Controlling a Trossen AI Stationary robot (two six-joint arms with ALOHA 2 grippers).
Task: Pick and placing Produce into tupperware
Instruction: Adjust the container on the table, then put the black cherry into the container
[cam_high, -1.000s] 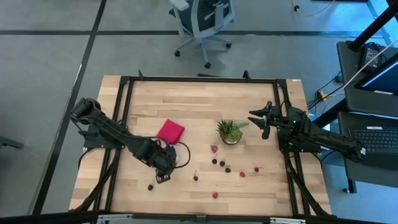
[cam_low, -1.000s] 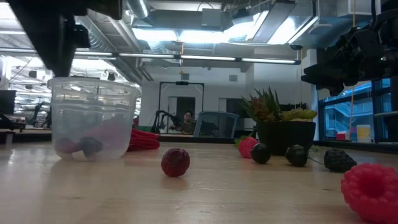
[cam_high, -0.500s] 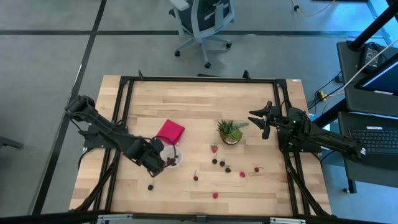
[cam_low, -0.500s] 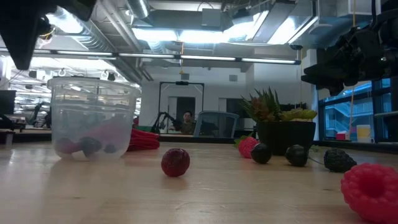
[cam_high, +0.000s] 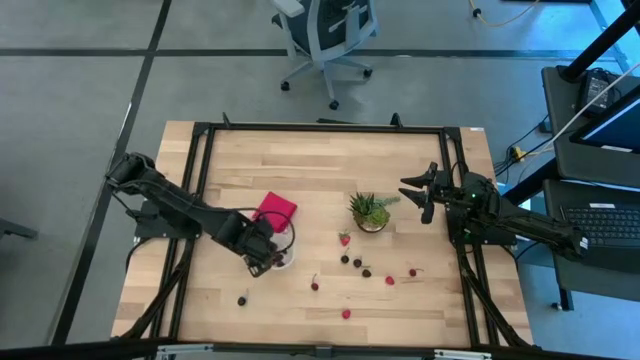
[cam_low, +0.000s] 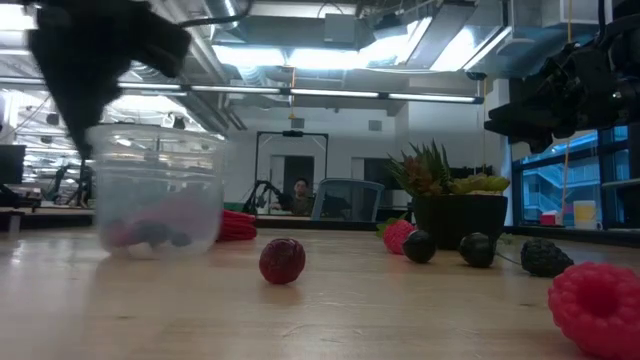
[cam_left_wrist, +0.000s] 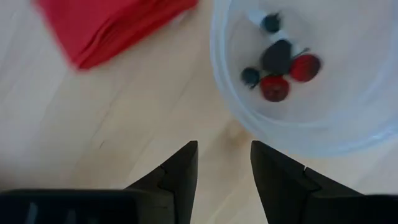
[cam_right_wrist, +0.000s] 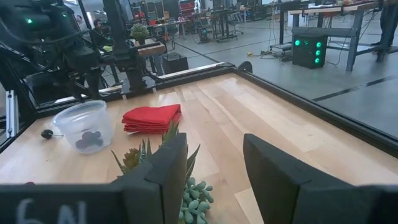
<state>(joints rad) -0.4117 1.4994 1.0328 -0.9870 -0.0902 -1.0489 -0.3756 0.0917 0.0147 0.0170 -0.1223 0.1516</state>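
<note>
Since the earlier frames, the left gripper (cam_left_wrist: 222, 163) has been moved beside the tupperware (cam_left_wrist: 323, 127), jaws spread and empty. Five pieces of produce (cam_left_wrist: 277, 59) are seen inside; about nine others (cam_high: 346, 313) are left on the desk (cam_high: 330, 165). The right gripper (cam_right_wrist: 210, 163) is held idle near the right edge, jaws spread.

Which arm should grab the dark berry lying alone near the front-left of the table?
Left, probably. Its gripper hovers empty and open by the tupperware, close to that dark berry. The right gripper waits past the potted plant, across the table.
</note>
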